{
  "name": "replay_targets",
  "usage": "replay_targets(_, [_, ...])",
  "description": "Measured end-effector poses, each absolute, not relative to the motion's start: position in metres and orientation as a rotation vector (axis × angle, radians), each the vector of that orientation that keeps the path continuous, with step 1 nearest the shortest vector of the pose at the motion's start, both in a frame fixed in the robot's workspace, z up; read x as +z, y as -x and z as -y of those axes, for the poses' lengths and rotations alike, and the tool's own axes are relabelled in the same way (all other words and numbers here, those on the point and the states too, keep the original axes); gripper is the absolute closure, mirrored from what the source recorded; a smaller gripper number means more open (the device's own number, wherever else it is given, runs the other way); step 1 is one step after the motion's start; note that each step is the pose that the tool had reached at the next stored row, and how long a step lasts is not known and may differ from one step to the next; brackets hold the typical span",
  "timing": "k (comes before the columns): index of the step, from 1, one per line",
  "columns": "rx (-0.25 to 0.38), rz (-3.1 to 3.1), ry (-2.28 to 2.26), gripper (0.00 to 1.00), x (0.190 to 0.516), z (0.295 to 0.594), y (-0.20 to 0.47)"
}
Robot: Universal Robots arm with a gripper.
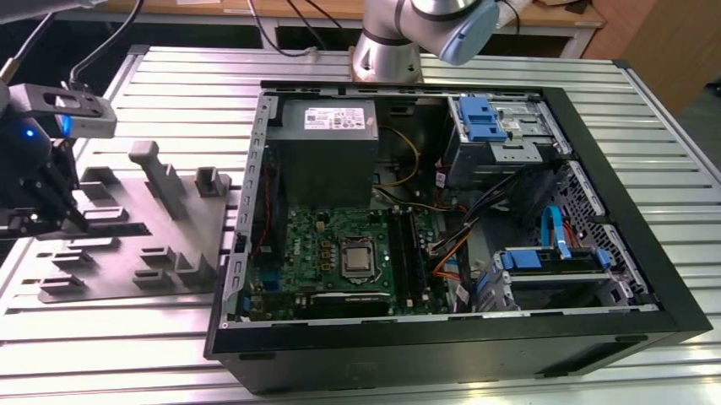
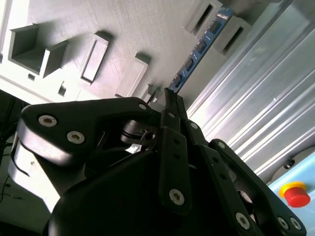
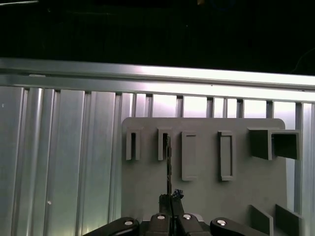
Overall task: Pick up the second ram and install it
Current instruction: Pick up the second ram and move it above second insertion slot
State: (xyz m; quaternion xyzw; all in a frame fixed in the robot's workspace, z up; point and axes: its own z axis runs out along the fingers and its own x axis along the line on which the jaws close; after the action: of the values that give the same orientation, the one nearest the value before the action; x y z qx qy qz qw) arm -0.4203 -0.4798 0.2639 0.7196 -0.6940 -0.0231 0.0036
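My gripper [image 1: 46,211] hangs over the grey holder tray [image 1: 124,253] at the exterior view's left, far from the open computer case. In the second wrist view the gripper [image 2: 170,98] is shut on one end of the second ram [image 2: 197,49], a slim board with a row of black chips. The stick's far end is free in the air above the tray [image 2: 123,29]. The first wrist view shows the ram [image 3: 168,162] edge-on, running from the gripper [image 3: 171,199] towards a slot post of the tray [image 3: 206,196]. The stick is lifted from its slot.
The open black computer case [image 1: 631,329] lies on the slatted metal table [image 1: 113,363], with the green motherboard [image 1: 327,245] and its long black slots [image 1: 403,253] inside. A red button [image 2: 297,193] sits beside the table. The arm's base [image 1: 389,51] stands behind the case.
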Motion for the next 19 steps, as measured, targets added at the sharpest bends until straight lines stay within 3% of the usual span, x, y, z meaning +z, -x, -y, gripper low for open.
replay_targets(19, [-0.075,2.176,-2.257,0.88,0.300,0.480,0.420])
